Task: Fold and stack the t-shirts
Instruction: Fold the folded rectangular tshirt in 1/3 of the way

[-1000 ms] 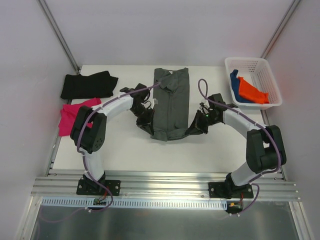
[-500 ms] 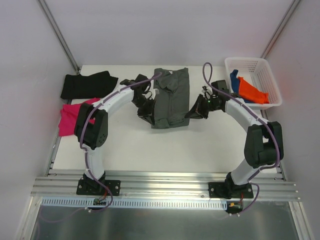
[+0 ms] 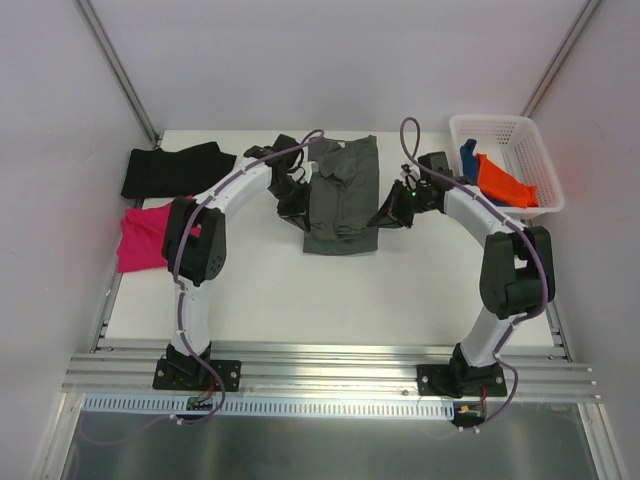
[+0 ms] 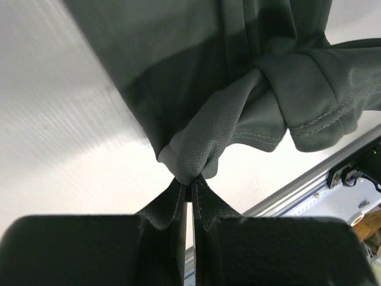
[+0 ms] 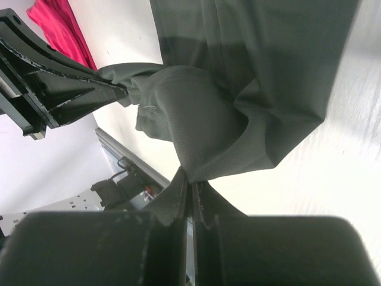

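Five t-shirts show: dark grey, black, magenta, orange, blue.

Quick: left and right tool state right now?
Left tool: closed, pinching a fold of the dark grey t-shirt.
Right tool: closed, pinching the same t-shirt.

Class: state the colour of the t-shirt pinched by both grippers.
The t-shirt is dark grey, seen best in the left wrist view.

Open table nearside; black t-shirt left, basket right
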